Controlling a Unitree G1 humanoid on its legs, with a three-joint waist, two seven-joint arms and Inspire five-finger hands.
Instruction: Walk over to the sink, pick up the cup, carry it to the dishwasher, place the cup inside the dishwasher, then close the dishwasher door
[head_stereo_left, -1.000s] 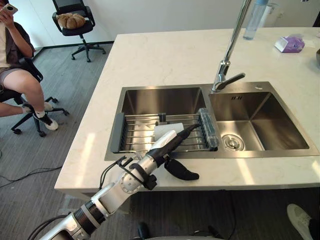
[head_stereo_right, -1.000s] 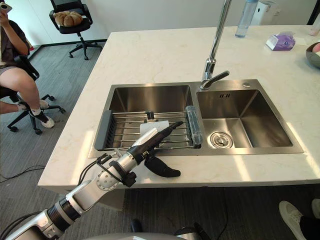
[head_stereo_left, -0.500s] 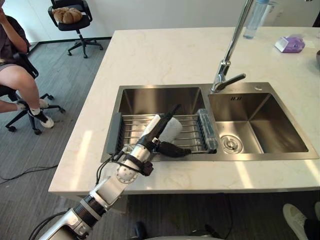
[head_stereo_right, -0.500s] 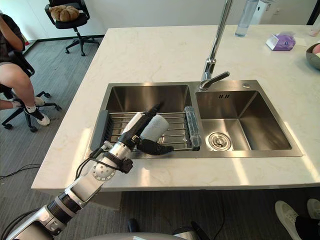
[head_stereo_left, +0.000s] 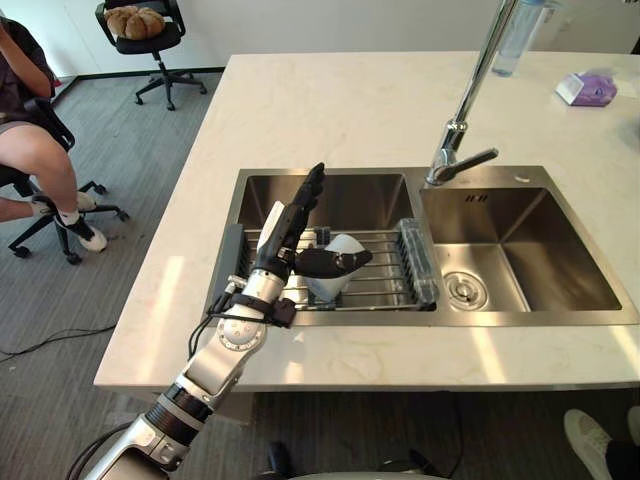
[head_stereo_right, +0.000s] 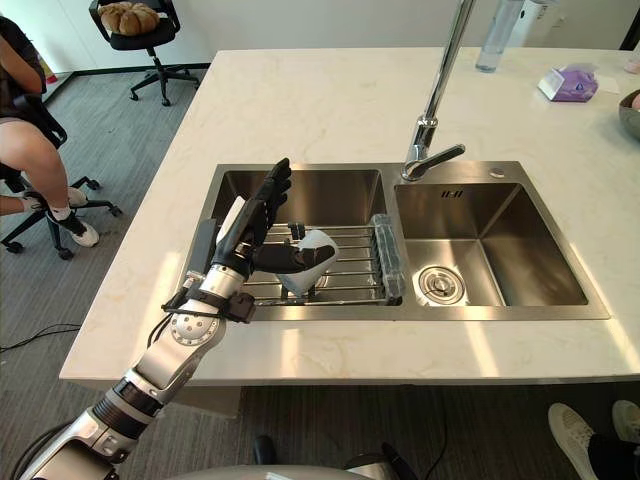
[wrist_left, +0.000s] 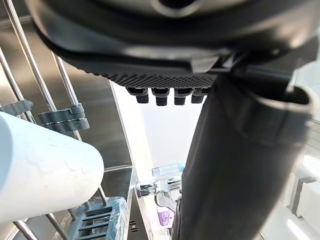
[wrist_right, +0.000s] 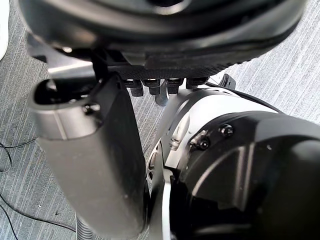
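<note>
A white cup (head_stereo_left: 330, 282) lies on its side on the wire rack (head_stereo_left: 385, 275) across the left sink basin (head_stereo_left: 340, 198). My left hand (head_stereo_left: 285, 230) stands over the rack just left of the cup, fingers straight and pointing up, so it is open. Its thumb (head_stereo_left: 345, 262) reaches sideways across the cup's upper side. In the left wrist view the cup (wrist_left: 45, 170) lies beside the thumb (wrist_left: 225, 165), not enclosed. My right hand (wrist_right: 165, 50) hangs open over the grey floor.
A tall faucet (head_stereo_left: 462, 140) rises from the sink's back edge, with the right basin (head_stereo_left: 520, 250) in front of it. A bottle (head_stereo_left: 520, 35) and a purple pack (head_stereo_left: 585, 88) sit at the far right of the counter. A seated person (head_stereo_left: 30, 150) and an office chair (head_stereo_left: 140, 30) are at the left.
My left hand rose from the counter's front edge and swung over the rack, fingers now upright beside the cup and thumb across it. The camera shifted slightly.
</note>
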